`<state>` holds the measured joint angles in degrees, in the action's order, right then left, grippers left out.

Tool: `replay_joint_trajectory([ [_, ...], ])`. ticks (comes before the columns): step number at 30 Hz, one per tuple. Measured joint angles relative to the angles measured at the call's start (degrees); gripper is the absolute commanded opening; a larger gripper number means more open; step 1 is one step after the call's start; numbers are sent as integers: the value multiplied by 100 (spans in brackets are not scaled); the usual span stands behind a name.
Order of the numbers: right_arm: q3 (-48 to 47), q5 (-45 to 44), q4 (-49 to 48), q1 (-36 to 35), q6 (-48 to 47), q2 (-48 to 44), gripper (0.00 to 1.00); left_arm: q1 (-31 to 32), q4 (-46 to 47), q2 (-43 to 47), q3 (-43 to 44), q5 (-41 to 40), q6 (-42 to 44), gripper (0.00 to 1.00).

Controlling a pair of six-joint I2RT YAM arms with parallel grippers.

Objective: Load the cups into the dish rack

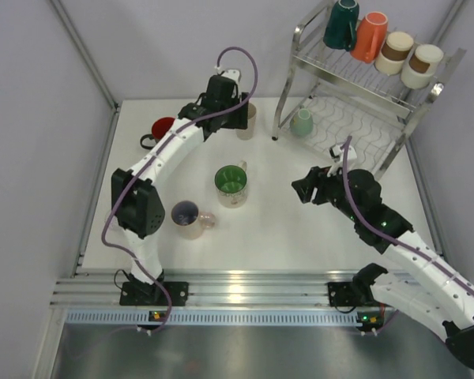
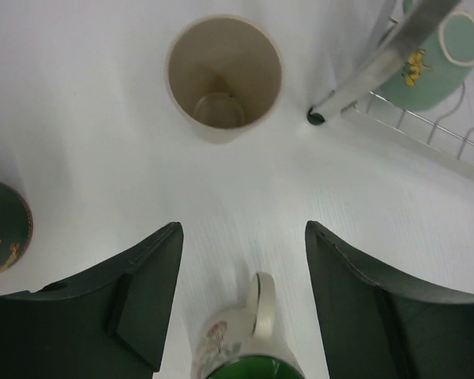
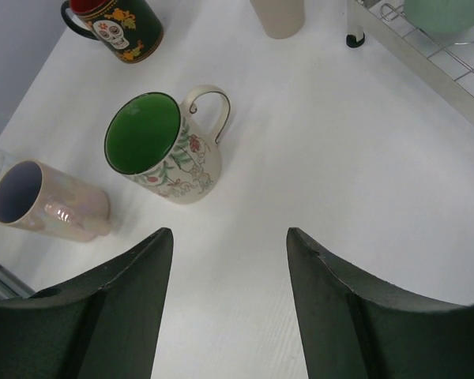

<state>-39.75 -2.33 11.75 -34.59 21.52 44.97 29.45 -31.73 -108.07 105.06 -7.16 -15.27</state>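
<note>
Chrome wire is seen forming the dish rack (image 1: 355,126), which is set at the far right corner of the white table (image 1: 276,229). Four cups are lined up on its upper tier: a dark teal cup (image 1: 341,24), an orange cup (image 1: 369,35), a beige cup (image 1: 395,51) and a white-and-brown cup (image 1: 421,65). A mint cup (image 1: 302,122) is lodged on the lower tier, near the rack's left leg. Four more are found on the table itself: a beige tumbler (image 1: 246,121) just left of that leg, a black mug (image 1: 159,130) with a red inside at the far left, a green-lined mug (image 1: 231,184) in the middle and a pinkish mug (image 1: 191,219) nearer the arm bases. The left gripper (image 2: 243,229) is held above the table near the beige tumbler, its jaws spread apart with nothing caught between them; the green-lined mug is seen at the bottom of the wrist view. The right gripper (image 1: 300,189) is poised to the right of the green-lined mug, apart from it, its jaws likewise parted and empty.
</note>
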Motion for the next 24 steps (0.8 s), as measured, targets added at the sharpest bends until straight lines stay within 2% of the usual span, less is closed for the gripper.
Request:
replay_joint_trajectory([
  [5, 0, 2, -22, 2, 0, -72, 60, -350, -2, -852, 651, 107, -157, 63],
  [14, 2, 7, -22, 2, -4, -70, 61, -859, 70, -1495, 1027, 525, -459, 69],
  [18, 2, 7, -24, 2, -4, -50, 61, -861, 221, -1646, 1064, 715, -459, 73],
  [24, 2, 4, -28, 2, -20, -26, 61, -870, 433, -1875, 1211, 946, -562, 73],
])
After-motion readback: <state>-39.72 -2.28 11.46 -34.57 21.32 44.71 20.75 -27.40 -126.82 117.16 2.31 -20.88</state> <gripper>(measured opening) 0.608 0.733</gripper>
